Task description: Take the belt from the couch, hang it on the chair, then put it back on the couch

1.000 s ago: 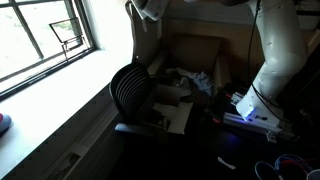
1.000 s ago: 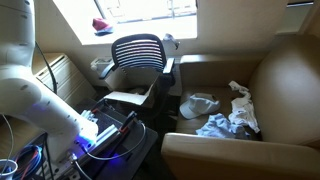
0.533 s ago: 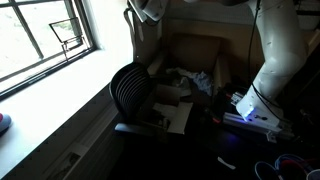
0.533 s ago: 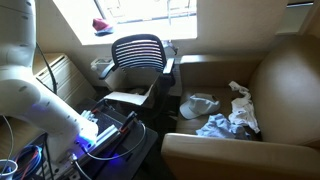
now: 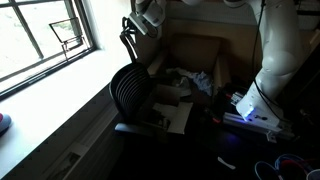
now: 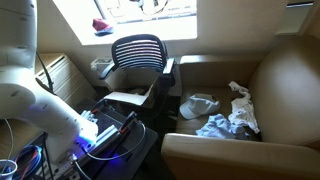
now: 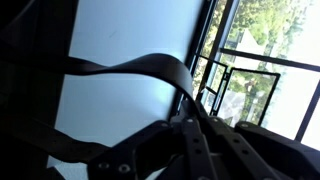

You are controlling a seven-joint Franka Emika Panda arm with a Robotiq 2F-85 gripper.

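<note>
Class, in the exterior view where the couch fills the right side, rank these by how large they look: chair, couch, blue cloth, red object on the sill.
1. couch
2. chair
3. blue cloth
4. red object, which is farthest from the camera, so its true size is unsure.

Lounge corner of an office or lab, I reckon; can't rule out a home

Tan boxy couch [image 6: 285,85] on the right with crumpled clothes [image 6: 225,120] dumped on the seat, black ribbed office chair [image 6: 137,52] at the far side by a big sunlit window [image 5: 40,35], and near left a tangle of coloured cables [image 6: 22,160] plus some blue-lit electronics [image 6: 100,138] down low. Trees [image 7: 270,30] show outside in the wrist view.
</note>
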